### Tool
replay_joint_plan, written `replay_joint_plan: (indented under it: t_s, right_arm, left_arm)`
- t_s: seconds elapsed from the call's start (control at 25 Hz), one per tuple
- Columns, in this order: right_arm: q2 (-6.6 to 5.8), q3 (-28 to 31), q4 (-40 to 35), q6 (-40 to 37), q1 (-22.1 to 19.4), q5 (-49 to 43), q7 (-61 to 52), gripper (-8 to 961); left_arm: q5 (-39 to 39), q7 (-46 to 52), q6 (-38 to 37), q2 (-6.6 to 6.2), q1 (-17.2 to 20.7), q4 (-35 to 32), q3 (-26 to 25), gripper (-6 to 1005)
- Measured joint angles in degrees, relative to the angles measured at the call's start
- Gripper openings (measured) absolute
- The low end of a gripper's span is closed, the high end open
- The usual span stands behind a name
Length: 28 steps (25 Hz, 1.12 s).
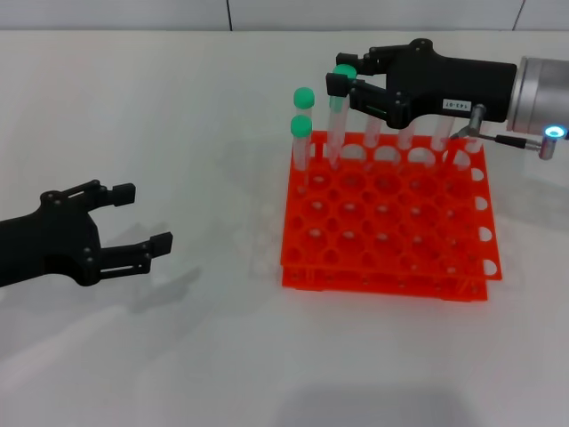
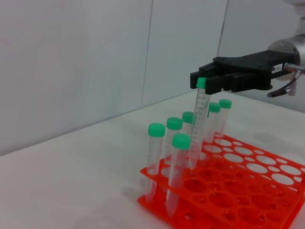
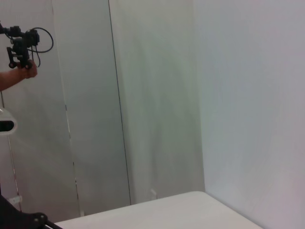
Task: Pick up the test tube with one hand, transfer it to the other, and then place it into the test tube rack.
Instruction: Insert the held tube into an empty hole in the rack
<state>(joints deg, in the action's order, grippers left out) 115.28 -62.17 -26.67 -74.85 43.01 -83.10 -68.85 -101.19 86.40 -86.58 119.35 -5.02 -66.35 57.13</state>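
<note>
My right gripper [image 1: 343,82] is shut on the top of a test tube [image 1: 336,124], a clear tube with a green cap. It holds the tube upright over the back left part of the orange rack [image 1: 391,267], and the tube's lower end is just above the top tier. The left wrist view shows the same gripper [image 2: 205,82], tube [image 2: 199,121] and rack [image 2: 248,200]. My left gripper [image 1: 147,216] is open and empty, low over the table, far left of the rack.
Two green-capped tubes [image 1: 302,133] stand at the rack's left edge, and several more [image 1: 404,138] stand in the back row under the right gripper. The right wrist view shows walls and a table corner [image 3: 181,210].
</note>
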Motion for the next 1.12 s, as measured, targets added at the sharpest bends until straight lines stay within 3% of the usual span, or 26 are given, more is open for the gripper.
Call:
replay_joint_plan:
  t_s: [1.12]
  right_arm:
    - [0.83,-4.8,2.8,6.1,-0.5,0.8,3.5,353]
  left_arm:
    - [0.3,-3.8,0.4,-0.01,-0.1,4.4,-2.2,884]
